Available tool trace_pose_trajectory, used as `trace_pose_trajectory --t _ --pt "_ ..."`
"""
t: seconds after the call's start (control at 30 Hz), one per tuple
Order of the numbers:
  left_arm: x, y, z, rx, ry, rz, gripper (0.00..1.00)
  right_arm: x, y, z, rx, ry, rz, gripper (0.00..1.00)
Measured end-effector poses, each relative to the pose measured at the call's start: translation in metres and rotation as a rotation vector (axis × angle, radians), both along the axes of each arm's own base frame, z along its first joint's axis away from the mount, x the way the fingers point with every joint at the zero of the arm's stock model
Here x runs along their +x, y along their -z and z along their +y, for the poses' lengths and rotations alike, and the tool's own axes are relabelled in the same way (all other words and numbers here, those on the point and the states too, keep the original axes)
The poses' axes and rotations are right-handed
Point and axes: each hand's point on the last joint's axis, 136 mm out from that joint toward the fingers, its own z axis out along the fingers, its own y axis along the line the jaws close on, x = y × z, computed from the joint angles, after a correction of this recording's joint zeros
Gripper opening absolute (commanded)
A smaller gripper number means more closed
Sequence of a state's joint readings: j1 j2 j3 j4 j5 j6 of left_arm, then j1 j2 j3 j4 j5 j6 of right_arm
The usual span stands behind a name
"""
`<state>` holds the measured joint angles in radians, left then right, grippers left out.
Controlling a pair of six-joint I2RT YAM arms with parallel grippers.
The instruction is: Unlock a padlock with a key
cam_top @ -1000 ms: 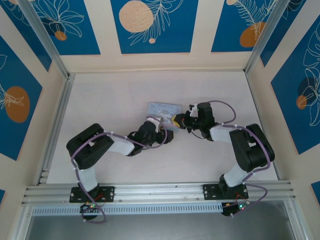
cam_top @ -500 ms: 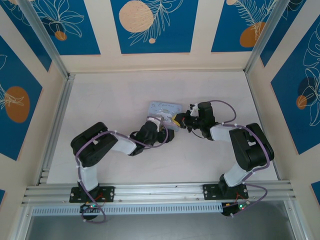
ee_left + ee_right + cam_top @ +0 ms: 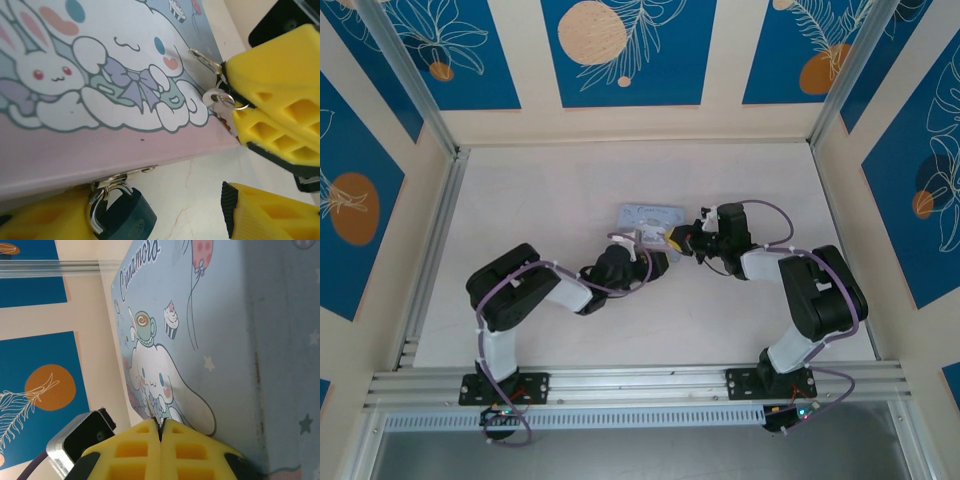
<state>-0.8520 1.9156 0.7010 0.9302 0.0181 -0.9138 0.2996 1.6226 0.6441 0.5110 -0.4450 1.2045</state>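
The teal padlock [image 3: 125,217] hangs by its shackle from the hasp [image 3: 117,179] on the near edge of the cartoon-printed tin [image 3: 100,75]. My left gripper [image 3: 152,212] is open around it. One yellow finger [image 3: 45,220] touches the padlock's side, and the other finger [image 3: 270,215] stands well apart from it to the right. My right gripper [image 3: 161,426] is shut on the key [image 3: 204,59], whose small ring [image 3: 219,97] and thin blade stick out over the tin's lid. From above, both grippers meet at the tin [image 3: 650,214], left gripper [image 3: 640,260], right gripper [image 3: 677,240].
The tin lies mid-table on a pale marbled tabletop [image 3: 540,200]. Aluminium rails [image 3: 430,240] run along the left side and the near edge. Blue patterned walls close in the back and both sides.
My left gripper's jaws have narrowed around the padlock, and the left arm has edged slightly right towards the tin. The right gripper has stayed shut on the key, almost still.
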Motion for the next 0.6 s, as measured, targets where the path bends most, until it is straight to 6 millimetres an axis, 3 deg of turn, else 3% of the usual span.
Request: trace_pose_trajectory --t 0.17,0.6 --pt "0.001 0.004 -0.001 -0.049 -0.021 0.028 0.58 0.0 0.0 0.0 0.001 -0.001 -0.002 0.0" --pt "-0.001 0.016 0.009 -0.061 -0.063 0.062 0.36 0.001 0.0 0.0 0.002 -0.001 -0.004 0.0"
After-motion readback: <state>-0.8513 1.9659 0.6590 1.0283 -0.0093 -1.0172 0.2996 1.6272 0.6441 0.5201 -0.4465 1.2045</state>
